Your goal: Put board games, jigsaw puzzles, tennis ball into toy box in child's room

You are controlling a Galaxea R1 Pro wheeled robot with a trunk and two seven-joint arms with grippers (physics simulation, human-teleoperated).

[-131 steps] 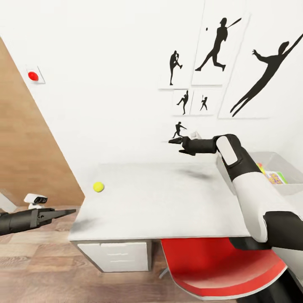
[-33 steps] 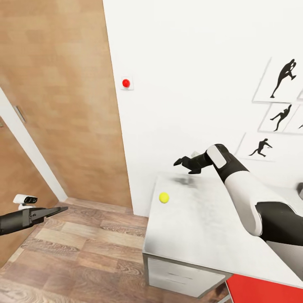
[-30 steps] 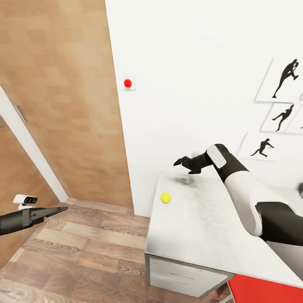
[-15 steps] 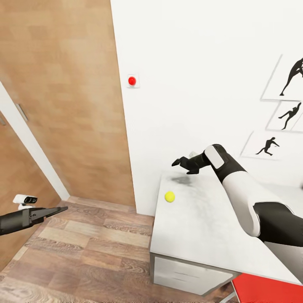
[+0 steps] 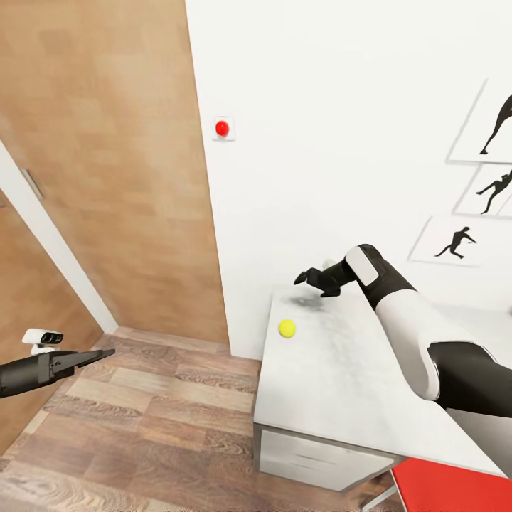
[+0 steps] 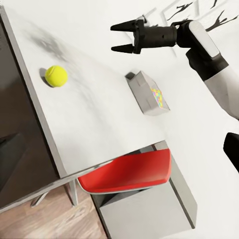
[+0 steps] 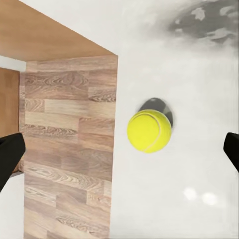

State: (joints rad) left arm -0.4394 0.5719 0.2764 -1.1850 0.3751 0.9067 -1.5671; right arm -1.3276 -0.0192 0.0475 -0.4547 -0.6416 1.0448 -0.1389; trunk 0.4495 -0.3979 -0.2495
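Observation:
The tennis ball lies near the left end of the pale grey table, close to its edge. My right gripper hovers open over the table's far left corner, a little beyond the ball and apart from it. In the right wrist view the tennis ball sits between the widely spread fingertips, with nothing gripped. My left gripper hangs over the wood floor far to the left, seen edge-on and empty. The left wrist view takes in the tennis ball, the right gripper and the grey toy box with colourful toys inside.
A wooden door and a white wall with a red button stand left of the table. A red chair is tucked under the table's near side. Drawers hang below the table's left end. Black silhouette posters are on the wall.
The head view has swung left since the oldest frame, so door and floor now show. The ball lies where it was. The right gripper stays open above the table's far corner.

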